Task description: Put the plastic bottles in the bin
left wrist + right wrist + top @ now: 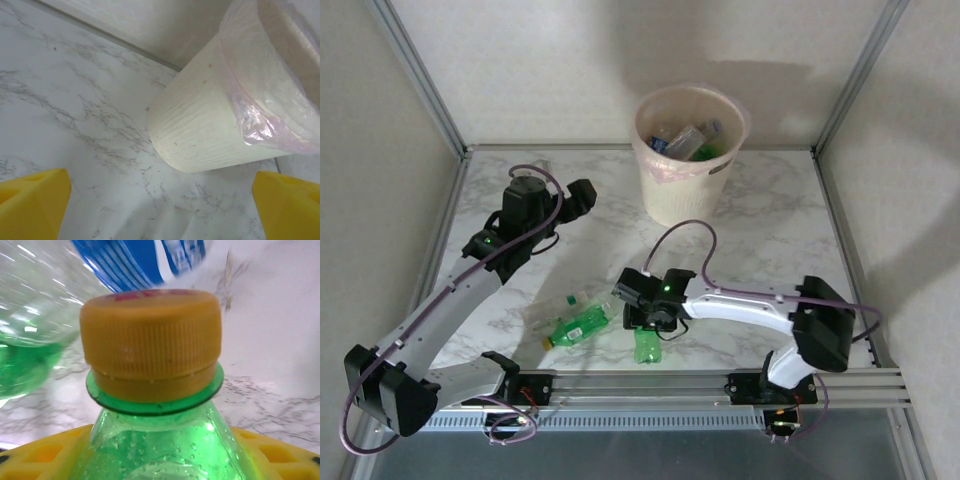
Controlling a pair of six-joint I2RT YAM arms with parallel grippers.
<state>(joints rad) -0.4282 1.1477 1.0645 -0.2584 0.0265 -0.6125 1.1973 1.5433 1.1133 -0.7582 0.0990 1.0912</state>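
Counter (770, 230) under your arms is smooth and white with grey marble veining. You have four plastic bottles at its near side. One is a green bottle (160, 440) with a ribbed yellow cap (150, 340) and droplets inside its neck. A second green bottle (582, 325) lies on its side just left of it, and two clear bottles, one with a blue label, lie beside that one.

Your right fingers (45, 452), yellow with moulded cut-outs, are closed against the first bottle's shoulders, one on each side. From above, the wrist hides them, and you cannot tell whether that bottle touches the counter. In the right wrist view two other bottles are blurred and cut off.

The round, tapered cream bin (685, 195) stands at the far side, well apart from those four. Its wall is faintly ridged, and a thin, crinkled pinkish liner (250, 110) is folded over the rim. More bottles are heaped inside, but their number is hard to make out.

Your left fingers (30, 205), two plain yellow pads, stand wide apart with nothing between them, well above the counter.
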